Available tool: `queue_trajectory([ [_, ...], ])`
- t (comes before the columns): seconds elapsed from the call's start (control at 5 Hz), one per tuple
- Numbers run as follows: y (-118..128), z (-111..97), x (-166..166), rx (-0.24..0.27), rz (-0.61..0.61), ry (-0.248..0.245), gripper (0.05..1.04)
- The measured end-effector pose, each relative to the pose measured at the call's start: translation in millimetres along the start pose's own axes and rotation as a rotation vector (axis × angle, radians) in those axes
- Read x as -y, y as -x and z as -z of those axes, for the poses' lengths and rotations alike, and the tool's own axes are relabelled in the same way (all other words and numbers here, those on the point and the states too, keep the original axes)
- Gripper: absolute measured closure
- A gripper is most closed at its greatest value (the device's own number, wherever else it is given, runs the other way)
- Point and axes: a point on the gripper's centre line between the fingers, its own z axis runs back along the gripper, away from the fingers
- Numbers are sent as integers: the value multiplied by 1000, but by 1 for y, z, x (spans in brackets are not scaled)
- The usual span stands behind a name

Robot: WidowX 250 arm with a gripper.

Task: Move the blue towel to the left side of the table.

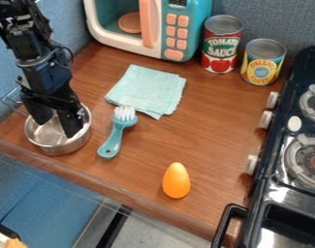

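At left, the black arm (46, 72) comes in from the upper left corner and slants down, a little to the right, with the tool (56, 128) pointing down over the metal pot (55, 148). Its two fingers stand wide apart with nothing between them. Next comes the teal brush (112, 140), bristles up by the near edge of the blue towel (149, 88), which lies folded on the bench (205, 128) in front of the toy microwave (179, 34).

Toy kitchen setup: mini microwave (175, 29), stove (286, 160) w/ burners & knobs, food cans (263, 62) nearby.
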Motion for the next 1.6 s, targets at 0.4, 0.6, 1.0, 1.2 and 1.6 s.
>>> queue_trajectory([
  [0.4,-39,10,14,20,-29,29,83],
  [0.6,-77,7,23,46,-56,47,83],
  [1.0,-141,26,41,60,-62,48,83],
  [1.2,-160,41,34,59,-93,39,83],
  [1.6,-177,62,26,29,-97,8,83],
])
